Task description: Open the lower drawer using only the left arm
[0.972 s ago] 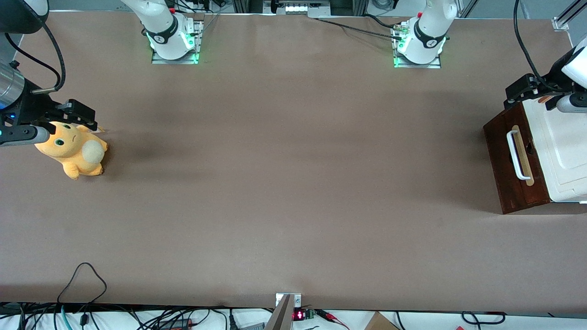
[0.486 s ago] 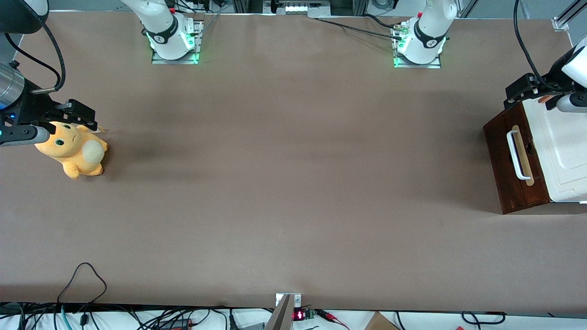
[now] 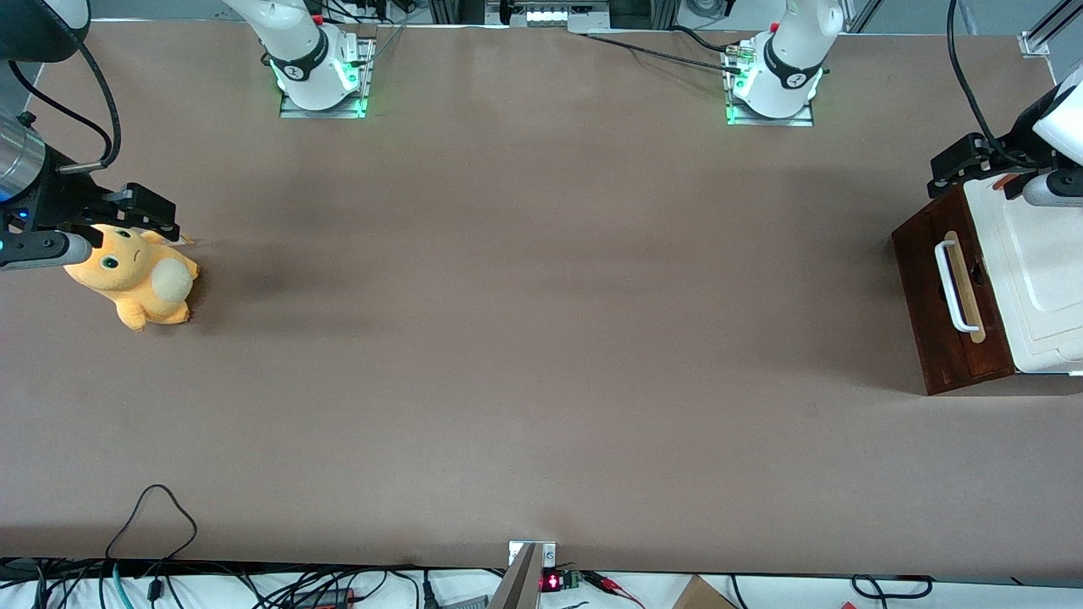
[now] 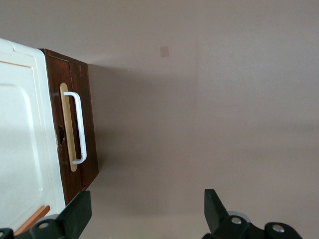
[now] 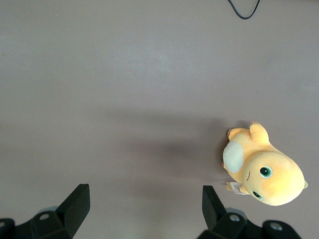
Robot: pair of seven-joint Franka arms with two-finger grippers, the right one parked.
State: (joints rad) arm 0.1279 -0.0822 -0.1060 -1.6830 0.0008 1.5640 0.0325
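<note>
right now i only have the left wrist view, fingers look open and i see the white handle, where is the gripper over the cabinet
observer: In the front view the gripper hangs over the cabinet corner that is farther from the front camera than the white handle. It is not at the handle yet.
operator: ok, anything else on the table i can't see
observer: Yes, an orange plush toy lies toward the parked arm's end of the table, a long way from the lower drawer.
</note>
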